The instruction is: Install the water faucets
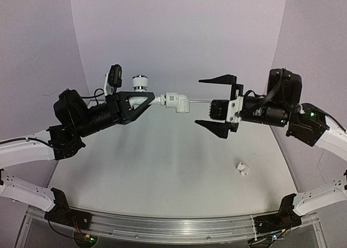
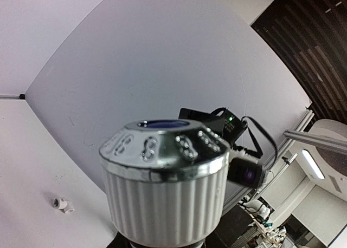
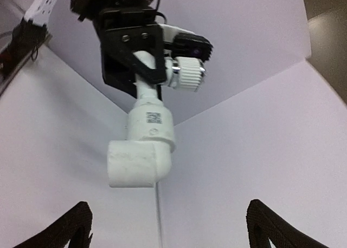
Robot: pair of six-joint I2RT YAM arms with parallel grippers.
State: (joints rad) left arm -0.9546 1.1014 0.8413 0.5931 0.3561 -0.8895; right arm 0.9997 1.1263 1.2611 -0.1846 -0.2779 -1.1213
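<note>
**The Tap Is Held Up Between Two Tools**

The left tool (image 1: 147,100) is closed tight on a white plastic tap (image 1: 140,83) with a round ribbed knob on top. It holds the tap up in the air, well above the grey bench (image 1: 162,167). The tap lies sideways, with its knob pointing up and its thin end pointing at the other arm. I think it is held this way so the other arm can get at that end.

A white plastic elbow piece (image 1: 177,100) with a bend in it sits on the thin end of the tap. The two parts touch and look joined. I cannot tell how tight the join is.

The right tool (image 1: 199,102) is wide open and has nothing in it. It sits just beside the elbow piece, lined up with it. Its two black fingers (image 3: 70,229) stand far apart, one on each side, and they do not touch the white parts. From its own camera, the elbow piece hangs right in the middle between them.

A small white tube piece (image 1: 242,169) lies alone on the bench, near the right arm and well apart from the tap. I think it is the next part to be put on. The right tool is free to pick it up, because the left tool alone keeps the tap steady.
</note>
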